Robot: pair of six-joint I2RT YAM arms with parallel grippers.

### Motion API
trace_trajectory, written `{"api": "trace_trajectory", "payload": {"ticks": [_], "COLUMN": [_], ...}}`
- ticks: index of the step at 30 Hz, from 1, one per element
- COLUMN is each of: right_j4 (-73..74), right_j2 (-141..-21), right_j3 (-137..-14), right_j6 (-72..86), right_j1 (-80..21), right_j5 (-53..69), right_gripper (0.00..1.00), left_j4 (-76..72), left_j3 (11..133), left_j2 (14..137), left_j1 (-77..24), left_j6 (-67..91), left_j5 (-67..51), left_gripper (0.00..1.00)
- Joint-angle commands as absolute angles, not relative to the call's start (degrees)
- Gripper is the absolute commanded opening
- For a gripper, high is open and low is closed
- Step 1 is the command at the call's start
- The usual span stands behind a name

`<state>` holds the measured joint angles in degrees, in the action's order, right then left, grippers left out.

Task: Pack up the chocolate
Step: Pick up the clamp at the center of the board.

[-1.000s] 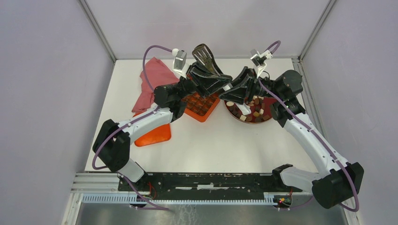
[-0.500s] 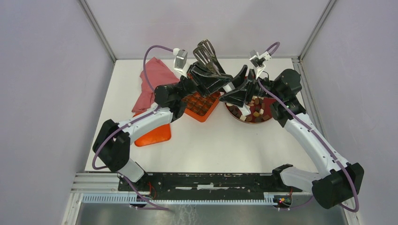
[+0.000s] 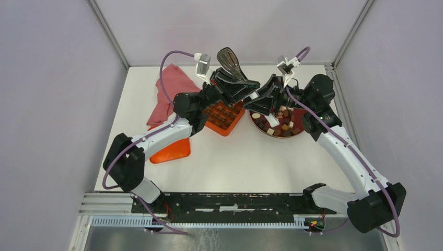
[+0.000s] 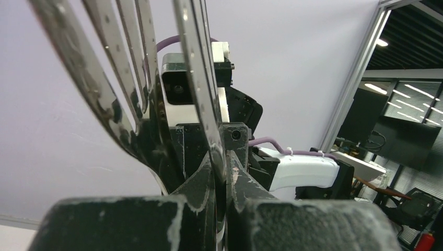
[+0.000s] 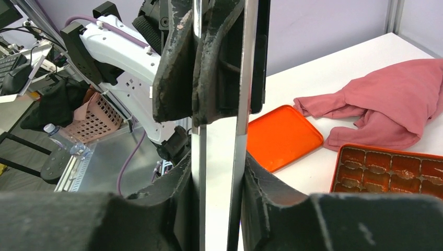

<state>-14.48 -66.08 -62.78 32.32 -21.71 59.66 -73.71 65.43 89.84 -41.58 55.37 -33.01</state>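
Several small dark, light brown and cream chocolate pieces lie on a dark red round plate at the back right. An orange gridded box sits left of it and also shows in the right wrist view, its cells empty. Metal tongs with a slotted head hang in the air between both arms. My left gripper is shut on the tongs near the slotted blades. My right gripper is shut on the tongs' two metal arms, above the plate's left edge.
An orange lid lies on the white table left of the box. A pink cloth is bunched at the back left. The cell's walls stand close behind.
Both grippers keep hold of the tongs. The slotted head swung slightly right and back again. The right wrist shifted a little.
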Motion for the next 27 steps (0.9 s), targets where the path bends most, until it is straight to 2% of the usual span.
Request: {"api": "trace_trajectory", "payload": {"ticks": [1,6,15,22,27], "right_j4": [-16.81,-19.77,-21.13,-21.22,-21.57], "right_j2": [-65.88,-65.67,-65.67,-65.45,-65.43], "right_j3": [-64.96,-63.76,-62.92,-62.73,-62.86], "right_j6": [32.09,34.6,35.95,36.22,36.28], "right_j1": [-22.13,-22.14,-22.04,-21.03,-20.17], "right_j5": [60.15,60.99,61.02,61.17,61.7], "right_gripper": [0.3,0.27,0.28,0.28,0.3], "left_j4": [-75.28,-75.15,-74.65,-66.68,-61.12], "left_j3": [67.41,66.42,65.58,65.22,63.33], "left_j2": [87.98,87.08,86.24,83.21,80.29], "left_j1": [-42.03,-41.97,-41.97,-41.83,-41.38], "left_j6": [54.82,54.7,54.37,50.85,47.77], "left_j5": [-30.78,-29.57,-29.02,-28.74,-27.09], "left_gripper": [0.06,0.25,0.29,0.54,0.6]}}
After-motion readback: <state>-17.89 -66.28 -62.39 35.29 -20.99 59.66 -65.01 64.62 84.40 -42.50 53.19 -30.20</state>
